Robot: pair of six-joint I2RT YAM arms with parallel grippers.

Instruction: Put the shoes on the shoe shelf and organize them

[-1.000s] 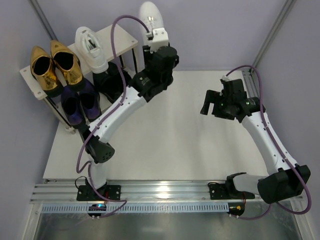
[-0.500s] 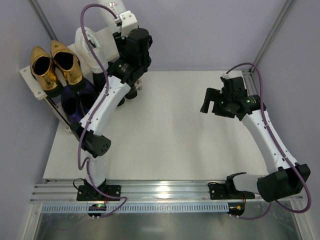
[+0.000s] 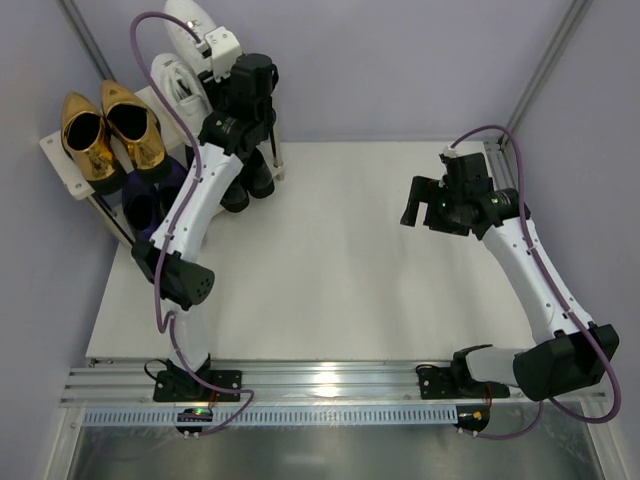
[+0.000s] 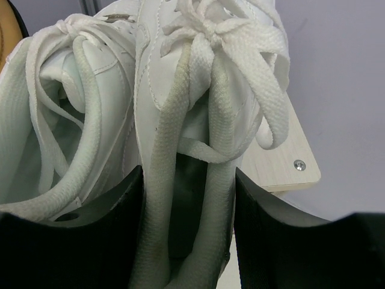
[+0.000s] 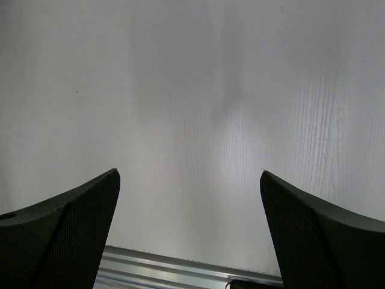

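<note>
White desk [image 3: 340, 270], lilac walls [image 3: 420, 60]; shelf [image 3: 62, 165] at 10 o'clock; left fingers [image 4: 72, 247] grip sneaker [image 4: 180, 90]; right fingers [image 5: 54, 229] open over desk

On the shoe shelf's [image 3: 57, 158] top board, loafers [image 3: 105, 135] lie left of a sneaker [image 3: 178, 85], dress shoes [image 3: 142, 208] below.

Top: overhead, whole table [image 3: 350, 260]. Left wrist: close on sneakers [image 4: 180, 90], shared with top. Right wrist: same table.
</note>
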